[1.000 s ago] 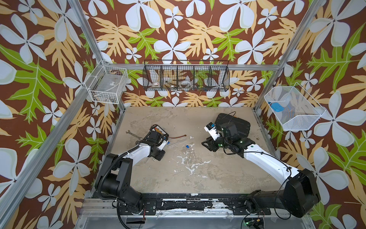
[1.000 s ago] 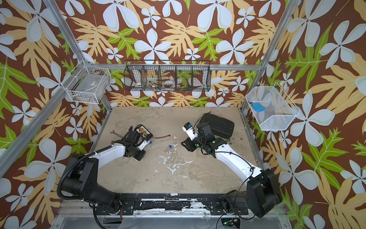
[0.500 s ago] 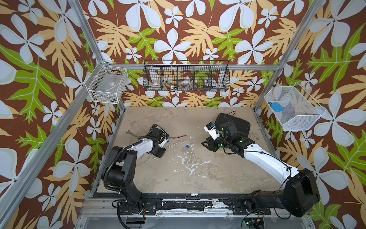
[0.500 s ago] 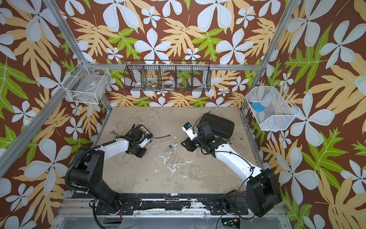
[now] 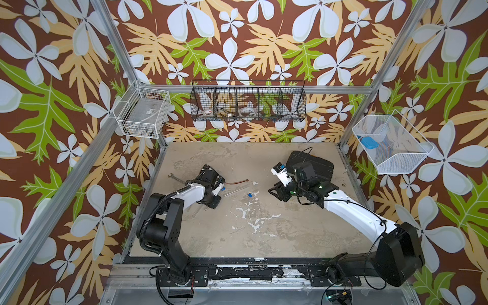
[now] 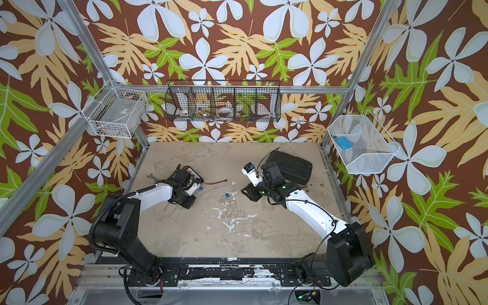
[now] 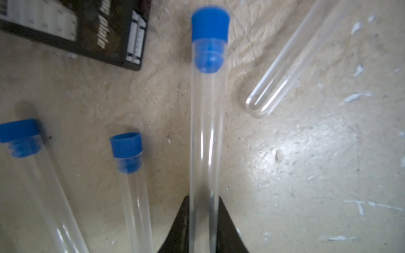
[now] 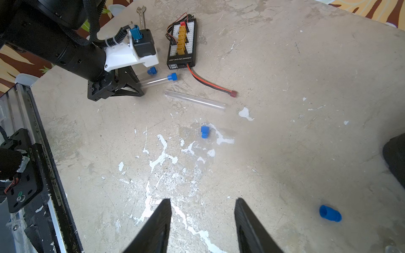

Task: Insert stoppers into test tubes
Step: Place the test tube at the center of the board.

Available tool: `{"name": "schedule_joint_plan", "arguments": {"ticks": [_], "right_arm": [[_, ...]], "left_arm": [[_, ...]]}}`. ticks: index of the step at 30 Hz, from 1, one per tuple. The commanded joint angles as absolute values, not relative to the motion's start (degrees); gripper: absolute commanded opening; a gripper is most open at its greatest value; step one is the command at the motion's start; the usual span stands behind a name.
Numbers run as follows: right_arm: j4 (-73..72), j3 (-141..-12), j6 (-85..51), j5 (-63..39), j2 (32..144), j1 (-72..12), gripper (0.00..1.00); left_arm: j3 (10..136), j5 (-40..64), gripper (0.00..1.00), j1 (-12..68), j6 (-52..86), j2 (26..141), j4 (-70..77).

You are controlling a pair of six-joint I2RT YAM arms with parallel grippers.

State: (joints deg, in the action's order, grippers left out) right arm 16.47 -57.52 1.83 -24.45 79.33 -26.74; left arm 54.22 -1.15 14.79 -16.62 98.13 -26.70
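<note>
You are looking into a booth whose wallpaper (image 5: 237,39) covers the back and both side walls in both top views: brown ground, big pale-blue flowers, tan and green leaves. Aluminium posts (image 5: 115,39) rise at the back corners, joined by a crossbar (image 5: 330,89) along the back wall. A black wire basket (image 5: 248,100) with several compartments hangs at that bar. A white wire basket (image 5: 142,113) sits at the left corner and a white mesh basket (image 5: 390,148) on the right wall. Your tabletop (image 5: 290,232) is worn beige with chipped white patches (image 5: 261,219), edged in front by a scuffed black rail (image 5: 250,272). The light is even, the shadows soft
</note>
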Motion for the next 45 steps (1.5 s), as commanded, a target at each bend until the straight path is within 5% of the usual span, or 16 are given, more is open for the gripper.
{"name": "schedule_joint_plan", "arguments": {"ticks": [1, 14, 22, 29, 45], "right_arm": [[16.6, -58.0, 2.0, -25.1, 79.6, -26.8, 0.49], [16.2, -57.9, 1.3, -26.2, 79.7, -26.8, 0.50], [14.4, -55.4, 0.5, -26.4, 77.9, -26.8, 0.50], [13.7, -53.9, 0.1, -26.2, 77.2, -26.8, 0.51], [17.6, -53.5, 2.6, -24.1, 74.9, -26.8, 0.50]], "left_arm": [[53.6, -2.7, 0.23, 14.7, -16.3, 99.4, -30.7], [53.6, -1.3, 0.30, 14.7, -16.9, 96.7, -29.9], [51.4, -1.9, 0.35, 14.7, -22.2, 83.9, -27.6], [52.0, 8.4, 0.34, 15.7, -33.6, 76.5, -22.4], [71.9, 13.9, 0.33, 19.8, -33.2, 102.4, -29.5]]}}
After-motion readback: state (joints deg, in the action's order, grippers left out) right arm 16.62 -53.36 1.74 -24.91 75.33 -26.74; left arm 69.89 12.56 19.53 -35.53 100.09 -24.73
